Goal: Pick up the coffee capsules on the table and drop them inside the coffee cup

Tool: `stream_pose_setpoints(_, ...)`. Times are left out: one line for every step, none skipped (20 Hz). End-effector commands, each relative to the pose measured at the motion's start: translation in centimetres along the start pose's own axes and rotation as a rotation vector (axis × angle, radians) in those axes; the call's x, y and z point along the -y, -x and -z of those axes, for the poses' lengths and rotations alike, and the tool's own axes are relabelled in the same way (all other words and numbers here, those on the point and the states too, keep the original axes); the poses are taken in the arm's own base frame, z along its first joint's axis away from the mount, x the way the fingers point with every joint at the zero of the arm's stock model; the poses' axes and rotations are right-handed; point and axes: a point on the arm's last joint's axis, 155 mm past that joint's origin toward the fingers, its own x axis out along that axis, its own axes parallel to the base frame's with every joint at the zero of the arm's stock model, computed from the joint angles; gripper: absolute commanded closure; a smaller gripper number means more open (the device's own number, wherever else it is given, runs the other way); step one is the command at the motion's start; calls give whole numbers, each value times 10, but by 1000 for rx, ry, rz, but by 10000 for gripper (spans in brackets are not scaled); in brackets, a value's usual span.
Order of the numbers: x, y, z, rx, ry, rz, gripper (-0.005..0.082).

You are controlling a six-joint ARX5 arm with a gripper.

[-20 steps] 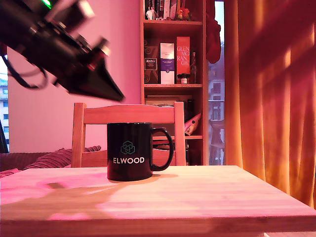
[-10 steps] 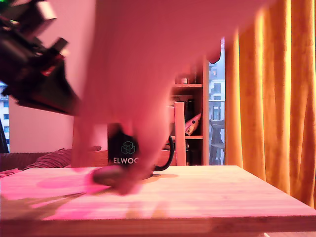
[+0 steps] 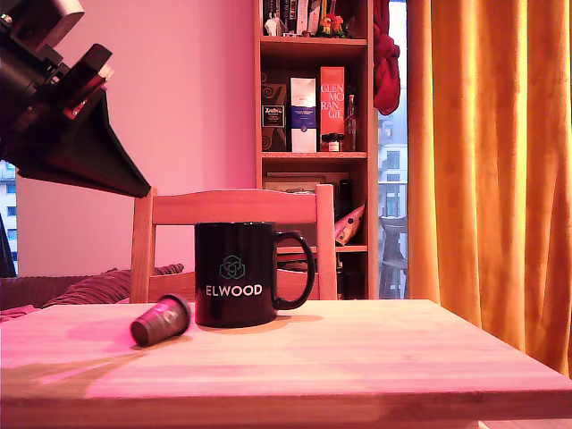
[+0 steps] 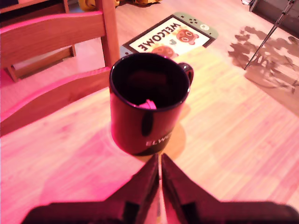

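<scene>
The glossy black "ELWOOD" mug (image 3: 237,273) stands upright on the wooden table (image 3: 375,357), its handle to the exterior view's right. A small capsule (image 3: 161,320), dark pinkish in this light, lies on its side on the table just to the exterior view's left of the mug. My gripper (image 3: 143,189) hangs high at the exterior view's upper left, well above the capsule. In the wrist view the gripper (image 4: 159,157) is shut with nothing between its fingers, pointing at the mug (image 4: 149,102). The capsule does not show in the wrist view.
A wooden chair (image 3: 232,207) stands right behind the table, its back also in the wrist view (image 4: 51,32). A bookshelf (image 3: 313,107) and orange curtains (image 3: 483,161) lie farther back. A welcome mat (image 4: 170,35) lies on the floor.
A person's hand swept across the table and left; the capsule now lies beside the mug where none lay before. My gripper has drawn back toward the exterior view's upper left.
</scene>
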Motion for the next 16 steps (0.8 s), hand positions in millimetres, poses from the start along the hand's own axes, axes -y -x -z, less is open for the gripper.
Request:
stream_pose_setpoints(4,-4,24,-52,10,11,793)
stream_pose_setpoints(7,-5,28,-62,13,16,793)
stream_pose_setpoints(9,-6,32,-67,5,16,793)
stream_pose_setpoints(11,-8,32,-56,-6,15,793)
stream_pose_setpoints(14,-10,32,-32,-18,22,793)
stream_pose_setpoints(17,-11,34,-17,-22,32,793)
stream_pose_setpoints(19,-12,37,1,-12,41,793)
stream_pose_setpoints(21,-14,44,4,-17,45,793)
stream_pose_setpoints(21,-14,50,2,-10,48,793)
stream_pose_setpoints(22,-15,56,-2,-4,51,793)
stream_pose_setpoints(23,-15,60,-1,6,49,793)
stream_pose_setpoints(22,-15,62,-1,4,40,793)
stream_pose_setpoints(21,-16,64,-2,9,24,793)
stream_pose_setpoints(20,-16,64,-2,13,8,793)
stream_pose_setpoints(20,-15,64,-1,6,-11,793)
stream_pose_setpoints(21,-15,64,1,13,-19,793)
